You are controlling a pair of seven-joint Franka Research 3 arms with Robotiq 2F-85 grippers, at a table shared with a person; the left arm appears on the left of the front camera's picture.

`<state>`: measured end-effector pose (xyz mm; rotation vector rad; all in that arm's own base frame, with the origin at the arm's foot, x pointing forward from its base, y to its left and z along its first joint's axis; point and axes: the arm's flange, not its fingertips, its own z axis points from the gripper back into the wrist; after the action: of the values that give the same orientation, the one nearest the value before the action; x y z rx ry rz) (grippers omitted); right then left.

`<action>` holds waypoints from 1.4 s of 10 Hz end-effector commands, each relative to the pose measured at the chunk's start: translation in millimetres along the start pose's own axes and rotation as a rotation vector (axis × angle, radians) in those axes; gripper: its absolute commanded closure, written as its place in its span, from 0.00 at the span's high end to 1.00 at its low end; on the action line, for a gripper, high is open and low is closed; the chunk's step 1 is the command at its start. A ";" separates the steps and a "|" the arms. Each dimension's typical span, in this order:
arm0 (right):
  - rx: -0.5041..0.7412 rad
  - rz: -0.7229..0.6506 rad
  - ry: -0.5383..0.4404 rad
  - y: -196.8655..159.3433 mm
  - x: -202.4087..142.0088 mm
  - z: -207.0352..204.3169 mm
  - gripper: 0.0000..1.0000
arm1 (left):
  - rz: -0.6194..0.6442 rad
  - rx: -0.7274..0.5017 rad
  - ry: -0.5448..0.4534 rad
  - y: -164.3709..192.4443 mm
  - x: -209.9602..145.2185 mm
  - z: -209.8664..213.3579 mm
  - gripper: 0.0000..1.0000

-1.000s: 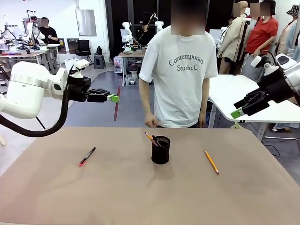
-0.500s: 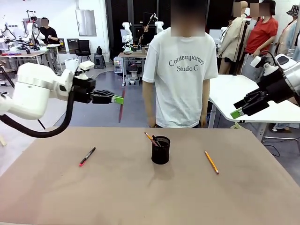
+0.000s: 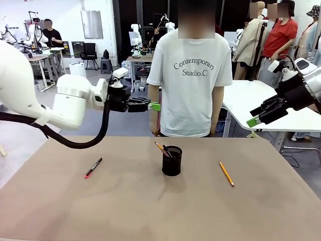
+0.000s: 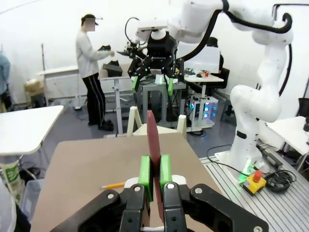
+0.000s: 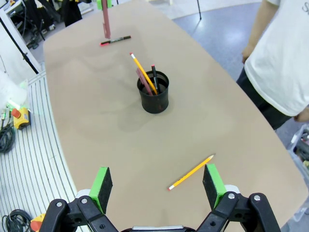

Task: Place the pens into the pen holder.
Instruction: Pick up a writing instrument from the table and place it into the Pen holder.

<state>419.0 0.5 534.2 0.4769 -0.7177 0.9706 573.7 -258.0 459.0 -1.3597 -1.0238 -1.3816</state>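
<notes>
Step in hand: carrying one pen to the cup
- Left tool (image 3: 155, 106) clenched on the reddish-brown pen (image 4: 152, 140), held high over the far side of the worktop (image 3: 125, 211), just left of the pen holder (image 3: 172, 160); pen hangs roughly upright from the pads
- Right tool (image 5: 157, 186) released, empty, off to the right, well above the worktop
- Holder already has a few sticks (image 5: 147, 77) in it
- Black pen with a red end (image 3: 93, 167) lies left of the holder, orange-yellow pencil (image 3: 226, 173) right of it, both well apart from it
- Person (image 3: 193, 75) stands at the far edge

Next, by my reading: bring the pen over the holder's mouth, lower its tip past the rim, clear of the sticks inside, then let go
</notes>
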 end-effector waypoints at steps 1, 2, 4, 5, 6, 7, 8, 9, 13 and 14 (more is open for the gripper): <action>0.008 0.000 -0.031 0.9 0.5 -1.3 1.00 | -0.048 -0.020 -0.034 13.4 -0.7 -1.4 0.00; 0.008 0.000 -0.031 0.9 0.5 -1.3 1.00 | -0.105 -0.027 -0.075 22.7 -1.6 -6.0 0.00; 0.008 0.000 -0.031 0.9 0.5 -1.3 1.00 | -0.016 -0.012 -0.007 7.2 -2.8 -4.8 0.00; 0.008 0.000 -0.031 0.9 0.5 -1.3 1.00 | -0.016 -0.012 -0.007 7.2 -2.8 -4.8 0.00; 0.008 0.000 -0.031 0.9 0.5 -1.3 1.00 | -0.016 -0.012 -0.007 7.2 -2.8 -4.8 0.00; 0.008 0.000 -0.031 0.9 0.5 -1.3 1.00 | -0.016 -0.012 -0.007 7.2 -2.8 -4.8 0.00; 0.008 0.000 -0.031 0.9 0.5 -1.3 1.00 | -0.016 -0.012 -0.007 7.2 -2.8 -4.8 0.00; 0.008 0.000 -0.031 0.9 0.5 -1.3 1.00 | -0.030 -0.018 -0.017 13.6 -5.6 -7.0 0.00; 0.008 0.000 -0.031 0.9 0.5 -1.3 1.00 | -0.037 -0.072 -0.077 66.6 -49.9 -23.2 0.00; 0.008 0.000 -0.031 0.9 0.5 -1.3 1.00 | -0.046 -0.084 -0.087 76.8 -59.1 -25.8 0.00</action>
<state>418.9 0.4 534.3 0.4768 -0.7178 0.9706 623.3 -293.4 394.1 -1.4464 -1.0418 -1.3896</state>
